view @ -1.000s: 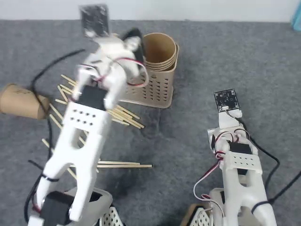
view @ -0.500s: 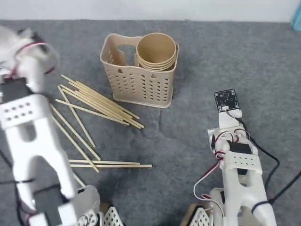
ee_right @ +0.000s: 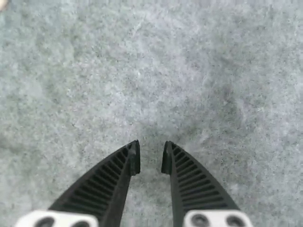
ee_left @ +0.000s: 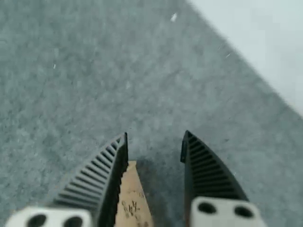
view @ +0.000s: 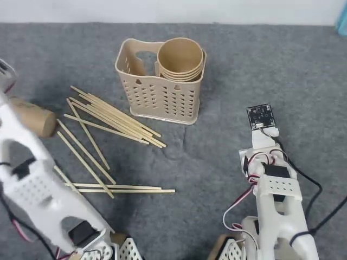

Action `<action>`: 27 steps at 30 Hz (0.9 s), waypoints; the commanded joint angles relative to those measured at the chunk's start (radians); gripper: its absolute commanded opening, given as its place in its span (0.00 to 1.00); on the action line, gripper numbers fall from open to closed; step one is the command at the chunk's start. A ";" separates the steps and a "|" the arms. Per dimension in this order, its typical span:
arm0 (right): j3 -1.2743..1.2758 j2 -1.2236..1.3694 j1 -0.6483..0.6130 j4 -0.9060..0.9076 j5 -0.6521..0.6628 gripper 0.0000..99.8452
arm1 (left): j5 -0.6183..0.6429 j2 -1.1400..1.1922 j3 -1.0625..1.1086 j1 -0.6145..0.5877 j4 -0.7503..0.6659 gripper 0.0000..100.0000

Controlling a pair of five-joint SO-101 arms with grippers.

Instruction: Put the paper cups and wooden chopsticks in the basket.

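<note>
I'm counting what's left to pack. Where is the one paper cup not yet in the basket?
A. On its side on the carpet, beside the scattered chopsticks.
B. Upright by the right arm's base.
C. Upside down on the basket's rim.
A: the loose paper cup lies on its side on the carpet next to the chopsticks, while the other cups sit stacked in the basket.
</note>
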 commanded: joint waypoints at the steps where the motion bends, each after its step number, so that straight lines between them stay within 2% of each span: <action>1: -0.011 -0.033 -0.007 -0.010 0.021 0.09 | -0.044 0.198 -0.357 -0.005 0.138 0.18; 6: -0.009 -0.033 -0.007 -0.012 0.021 0.09 | -0.044 0.486 -0.757 -0.005 0.356 0.18; 10: -0.009 -0.033 -0.007 -0.012 0.021 0.09 | -0.046 0.623 -1.021 -0.009 0.578 0.18; 15: -0.009 -0.033 -0.007 -0.012 0.021 0.09 | -0.049 0.597 -0.966 -0.035 0.690 0.18; 18: -0.009 -0.033 -0.007 -0.012 0.021 0.09 | -0.087 0.578 -0.947 -0.054 0.695 0.17; 24: -0.009 -0.033 -0.007 -0.016 0.021 0.09 | -0.181 0.499 -0.937 -0.074 0.697 0.06; 27: -0.009 -0.033 -0.007 -0.016 0.021 0.09 | -0.203 0.433 -0.828 -0.068 0.697 0.04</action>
